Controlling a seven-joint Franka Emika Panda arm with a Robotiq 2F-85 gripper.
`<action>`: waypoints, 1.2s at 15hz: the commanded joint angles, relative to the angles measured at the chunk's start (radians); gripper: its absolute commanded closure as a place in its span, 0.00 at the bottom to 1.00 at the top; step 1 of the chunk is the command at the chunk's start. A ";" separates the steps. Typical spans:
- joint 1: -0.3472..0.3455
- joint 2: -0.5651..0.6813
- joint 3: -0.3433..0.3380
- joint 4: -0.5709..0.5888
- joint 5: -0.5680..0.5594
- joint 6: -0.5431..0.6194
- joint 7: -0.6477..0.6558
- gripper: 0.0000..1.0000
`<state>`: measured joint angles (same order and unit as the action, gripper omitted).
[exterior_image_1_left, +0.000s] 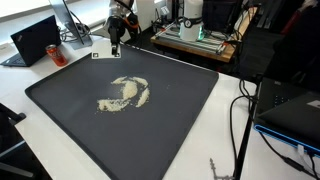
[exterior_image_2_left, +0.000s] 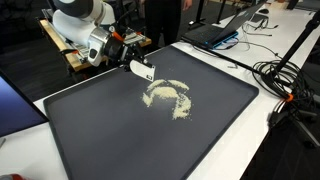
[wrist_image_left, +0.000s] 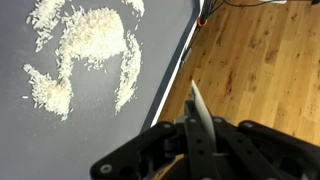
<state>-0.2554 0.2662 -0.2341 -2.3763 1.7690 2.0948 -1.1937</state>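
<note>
My gripper (wrist_image_left: 196, 128) is clamped on a thin white card (wrist_image_left: 196, 103), which stands edge-on above the rim of the dark mat (exterior_image_2_left: 110, 140). Rice (exterior_image_2_left: 168, 97) lies scattered in a rough ring near the mat's middle, apart from the card.

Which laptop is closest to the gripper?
The open black laptop just past the mat's far corner, near the gripper holding a flat tool; the other laptop lies across the mat.

Thin white scraper (wrist_image_left: 196, 100) sat clamped in your gripper (wrist_image_left: 195, 132), by the dark mat's (wrist_image_left: 60, 135) edge; pale grains (wrist_image_left: 85, 50) lay swirled mid-mat.
</note>
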 joint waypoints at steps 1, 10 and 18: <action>0.023 -0.050 -0.021 -0.030 -0.064 0.027 0.030 0.99; 0.029 -0.062 -0.017 -0.014 -0.254 0.051 0.149 0.99; 0.036 -0.099 -0.012 -0.021 -0.415 0.131 0.262 0.99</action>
<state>-0.2369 0.2153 -0.2399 -2.3785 1.4314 2.1841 -0.9975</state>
